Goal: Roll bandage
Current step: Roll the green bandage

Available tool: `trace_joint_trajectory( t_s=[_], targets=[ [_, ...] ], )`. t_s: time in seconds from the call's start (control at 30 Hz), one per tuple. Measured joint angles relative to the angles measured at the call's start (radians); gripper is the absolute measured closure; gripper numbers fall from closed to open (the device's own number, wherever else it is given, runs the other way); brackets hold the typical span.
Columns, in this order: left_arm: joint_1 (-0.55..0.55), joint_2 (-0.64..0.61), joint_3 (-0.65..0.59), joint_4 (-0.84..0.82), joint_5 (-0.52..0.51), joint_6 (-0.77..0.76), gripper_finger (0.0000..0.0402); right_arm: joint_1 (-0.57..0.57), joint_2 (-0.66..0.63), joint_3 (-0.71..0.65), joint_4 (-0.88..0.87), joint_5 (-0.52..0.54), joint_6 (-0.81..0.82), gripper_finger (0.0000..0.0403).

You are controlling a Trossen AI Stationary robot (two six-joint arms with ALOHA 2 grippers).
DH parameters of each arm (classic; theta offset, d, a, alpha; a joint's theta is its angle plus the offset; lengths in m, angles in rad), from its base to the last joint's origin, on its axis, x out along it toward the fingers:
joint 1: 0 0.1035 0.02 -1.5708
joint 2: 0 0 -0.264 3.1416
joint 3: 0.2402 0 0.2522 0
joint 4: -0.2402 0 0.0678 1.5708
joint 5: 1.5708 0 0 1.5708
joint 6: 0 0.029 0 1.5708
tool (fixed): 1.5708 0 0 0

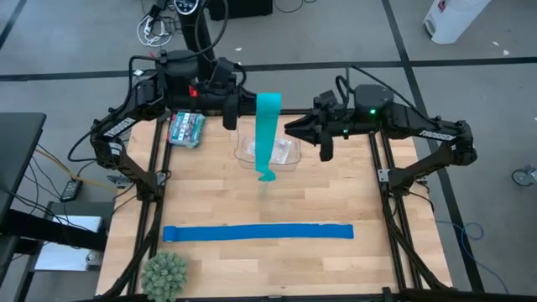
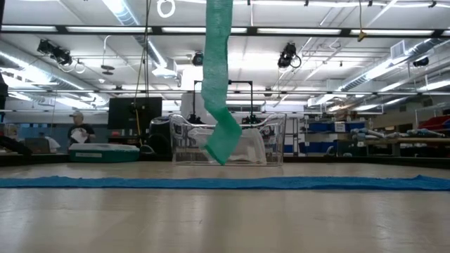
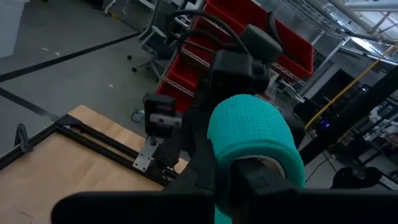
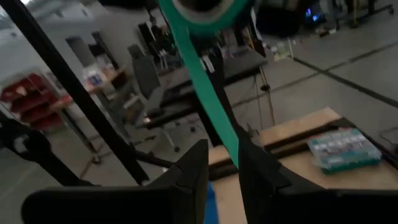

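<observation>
The floor (image 1: 470, 50) around the table is grey, with dark lines running across it. A white bin (image 1: 453, 18) stands on it in one corner. Cables (image 1: 159, 25) lie in a tangle on the floor behind the table.

Long bright lights (image 2: 309, 30) run across the ceiling, and pipes and black lamps (image 2: 288, 55) hang there. Far back, shelves (image 2: 394, 133) hold blue boxes. A person in a cap (image 2: 79, 130) sits at a desk. Red bins (image 3: 249, 25) are stacked on a rack. An office chair (image 3: 152, 43) stands on the grey floor
</observation>
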Motion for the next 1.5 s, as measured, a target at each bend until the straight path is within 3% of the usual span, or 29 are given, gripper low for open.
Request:
trace_joint_trajectory(
  t_s=[0.27,0.6,0.83,1.07,1.23,1.37,1.5],
  targets=[
    [0.0,0.0,0.0,0.003,-0.008,-0.008,0.0383,0.002,0.077,0.0,0.031,-0.036,-0.022,0.0321],
    [0.0,0.0,0.0,0.001,-0.009,-0.066,0.0383,0.001,0.113,0.0,0.018,0.004,-0.032,0.0323],
    [0.0,0.003,0.0,0.0,0.033,-0.154,0.0372,-0.009,0.113,0.0,-0.033,-0.046,-0.05,0.0395],
    [-0.001,0.006,-0.002,0.0,0.068,-0.194,0.0377,-0.05,0.105,0.0,-0.195,0.106,-0.025,0.0402],
    [-0.004,0.011,-0.002,-0.005,0.091,-0.226,0.0379,-0.103,0.105,0.0,-0.177,0.091,0.009,0.0403],
    [-0.016,0.012,-0.002,-0.044,0.094,-0.229,0.0374,-0.124,0.098,-0.001,-0.173,-0.013,0.024,0.0403],
    [-0.03,0.012,-0.002,-0.133,0.096,-0.206,0.0377,-0.099,0.061,-0.001,-0.149,-0.045,-0.009,0.04]
  ],
)
